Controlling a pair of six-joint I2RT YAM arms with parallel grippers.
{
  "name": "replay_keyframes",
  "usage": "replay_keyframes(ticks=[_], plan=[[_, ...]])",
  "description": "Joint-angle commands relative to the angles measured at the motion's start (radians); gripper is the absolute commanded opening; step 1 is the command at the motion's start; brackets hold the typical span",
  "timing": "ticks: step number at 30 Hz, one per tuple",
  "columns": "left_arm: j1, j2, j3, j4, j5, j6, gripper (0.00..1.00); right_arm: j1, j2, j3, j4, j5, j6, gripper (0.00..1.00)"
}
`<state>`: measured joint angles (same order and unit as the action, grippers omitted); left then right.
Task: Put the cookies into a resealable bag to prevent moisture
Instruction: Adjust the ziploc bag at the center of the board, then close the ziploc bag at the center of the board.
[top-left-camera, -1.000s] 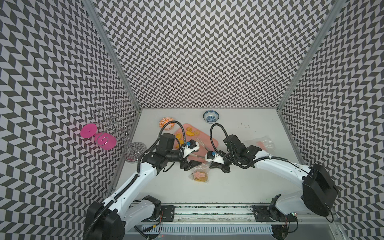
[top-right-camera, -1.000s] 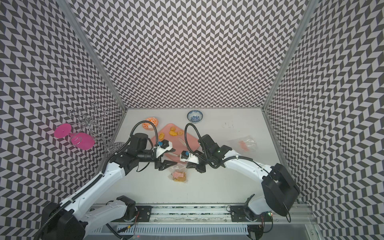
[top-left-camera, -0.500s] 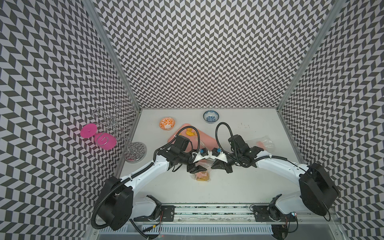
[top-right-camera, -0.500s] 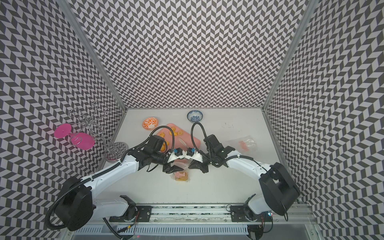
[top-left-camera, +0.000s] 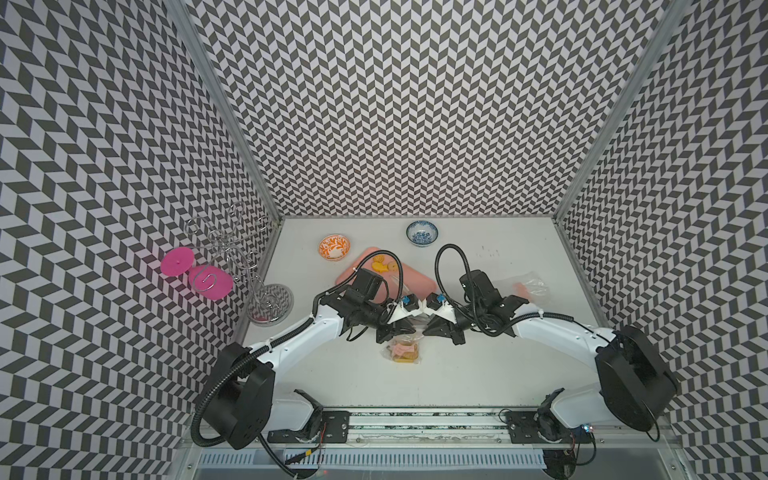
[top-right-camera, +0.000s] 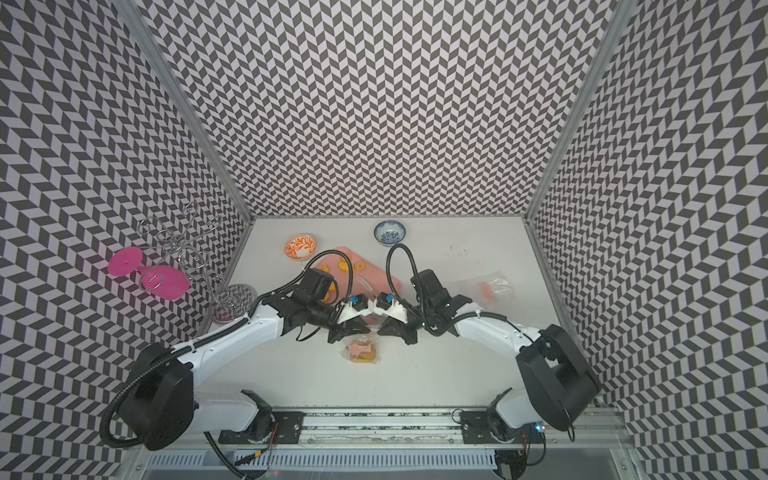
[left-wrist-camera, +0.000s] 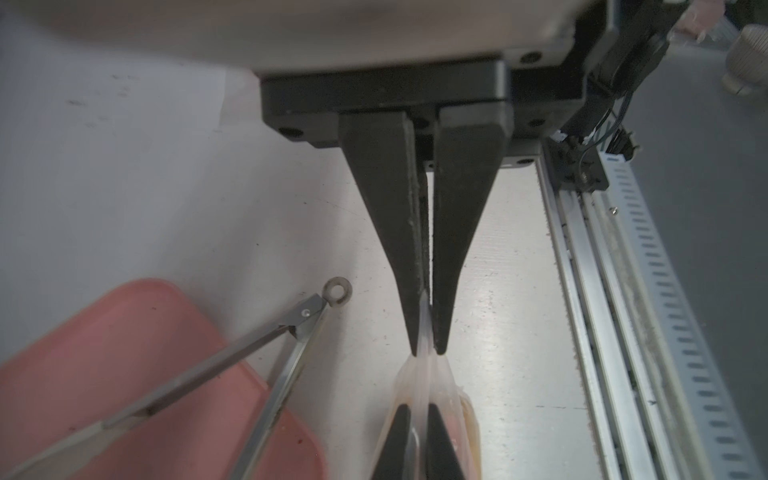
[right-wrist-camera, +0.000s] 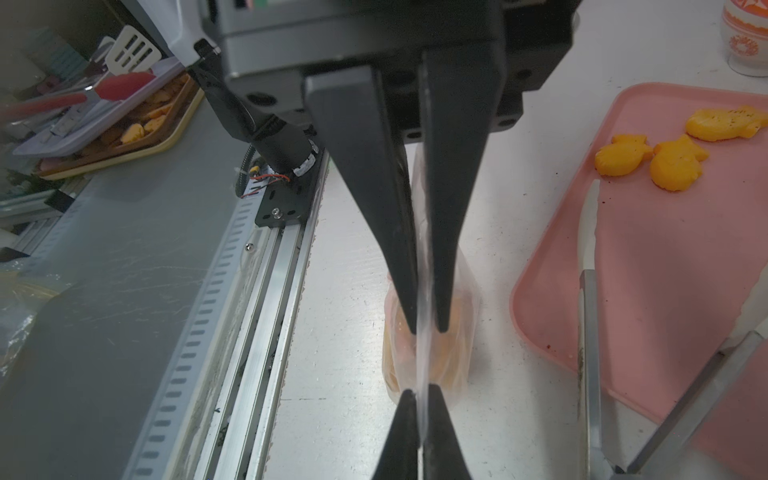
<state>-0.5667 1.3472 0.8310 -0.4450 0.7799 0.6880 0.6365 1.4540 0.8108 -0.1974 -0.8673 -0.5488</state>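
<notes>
The clear resealable bag stands on the white table with yellow cookies inside. Both grippers pinch its top edge side by side. In the left wrist view my left gripper is shut on the film, and the right gripper faces it tip to tip. The right wrist view has my right gripper shut on the same edge, facing the left gripper. More yellow cookies lie on the pink tray just behind the grippers.
Metal tongs rest across the tray's near edge. An orange bowl and a blue bowl stand at the back. Another clear bag lies to the right. A wire stand with pink discs is at the left wall.
My left arm swung from over the tray across to the bag and shut on its top edge beside the right gripper. The right gripper stayed on the bag.
</notes>
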Motion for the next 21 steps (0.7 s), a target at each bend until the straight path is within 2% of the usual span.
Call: replay_keyframes(ticks=[1,4,6,15,21], plan=[[0.002,-0.005,0.021,-0.045,0.039,-0.003,0.01,0.000,-0.025,-0.029,0.140,-0.047,0.041,0.14],[0.009,-0.008,0.017,-0.049,0.052,-0.014,0.01,0.000,-0.060,-0.093,0.270,-0.056,0.123,0.23],[0.016,-0.010,0.014,-0.049,0.070,-0.019,0.01,0.000,-0.077,-0.133,0.357,-0.056,0.174,0.25],[0.039,-0.016,0.013,-0.050,0.118,-0.025,0.01,0.001,-0.038,-0.169,0.504,-0.105,0.272,0.22],[0.040,-0.021,0.015,-0.032,0.130,-0.036,0.01,0.002,0.014,-0.148,0.489,-0.123,0.274,0.20]])
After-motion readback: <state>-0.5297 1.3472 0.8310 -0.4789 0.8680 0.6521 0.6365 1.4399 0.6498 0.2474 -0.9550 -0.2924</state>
